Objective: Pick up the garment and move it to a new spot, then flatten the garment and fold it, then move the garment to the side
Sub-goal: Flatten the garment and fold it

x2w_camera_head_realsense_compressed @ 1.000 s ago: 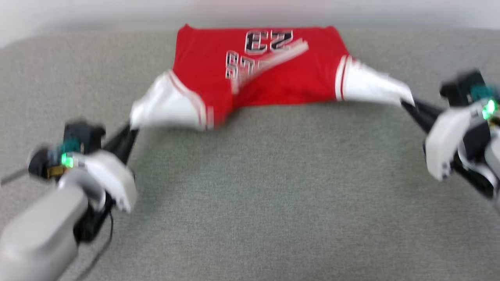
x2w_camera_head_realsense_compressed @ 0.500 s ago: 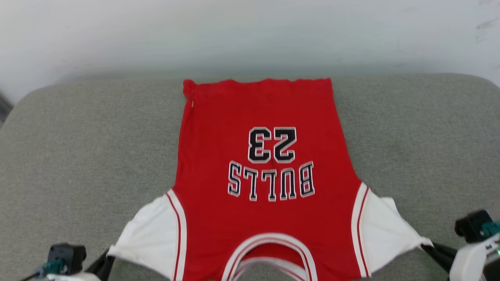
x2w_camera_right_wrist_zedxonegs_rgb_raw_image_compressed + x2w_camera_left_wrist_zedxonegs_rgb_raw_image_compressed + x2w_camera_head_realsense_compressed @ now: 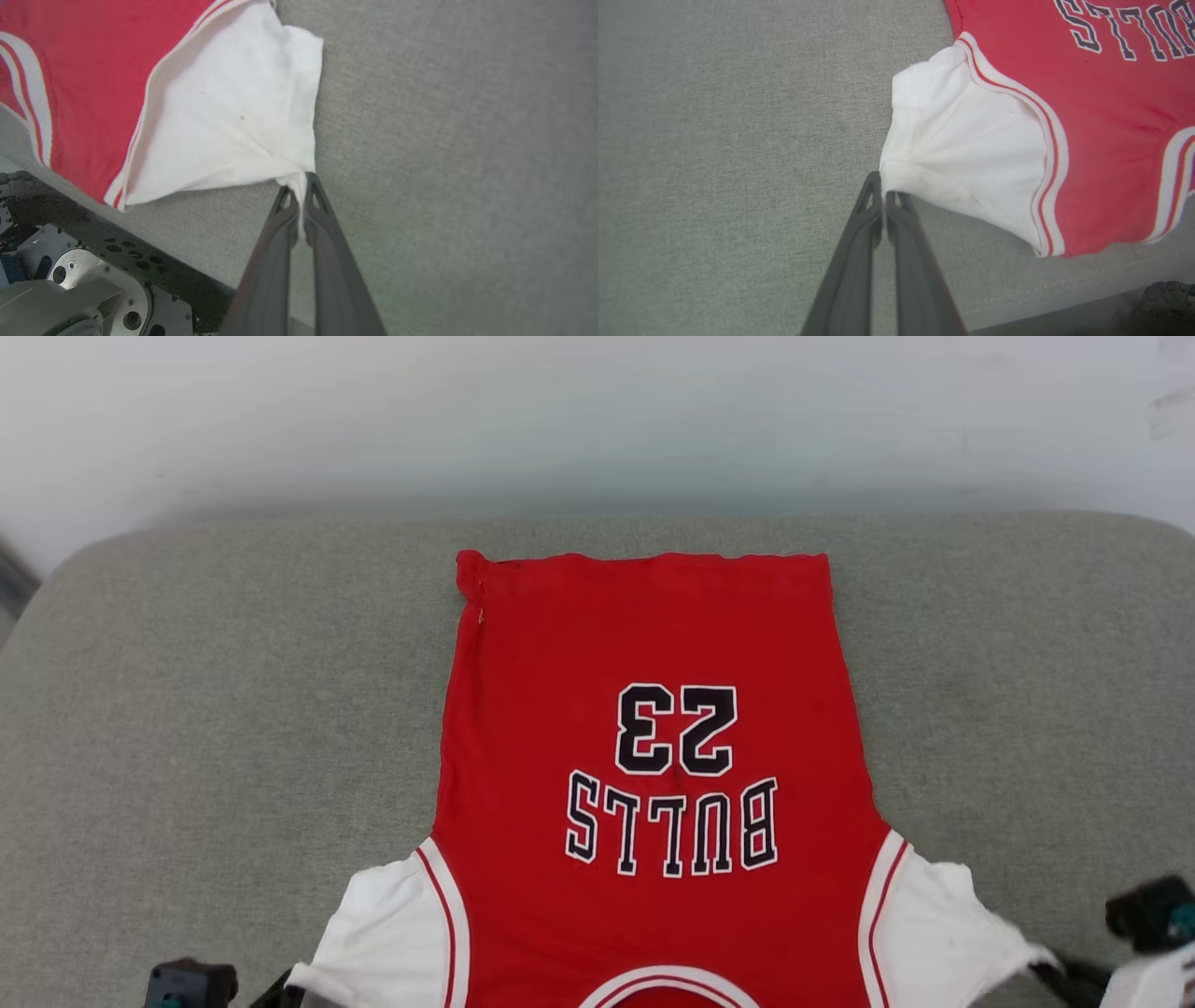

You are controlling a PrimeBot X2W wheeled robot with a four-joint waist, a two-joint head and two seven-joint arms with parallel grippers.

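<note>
Now our left gripper (image 3: 883, 189), mid-frame in the left wrist view, and our right gripper (image 3: 301, 186), mid-frame in the right wrist view, each pinch shut on a white sleeve tip of the garment (image 3: 653, 644), which lies lettering-up at lower centre of the head view on the grey cushion (image 3: 233, 709). To flatten it well, we judge both sleeves need an even, low outward pull before release.

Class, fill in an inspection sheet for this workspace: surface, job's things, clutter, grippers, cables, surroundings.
Surface: grey cushion, carrying the jersey.
Job's things: jersey spread out, lettering up, hem far, collar near.
Clutter: nothing seen.
Grippers: left gripper shut on left sleeve corner; right gripper shut on right sleeve corner.
Cables: nothing seen.
Surroundings: pale wall behind; robot base below the near edge.
</note>
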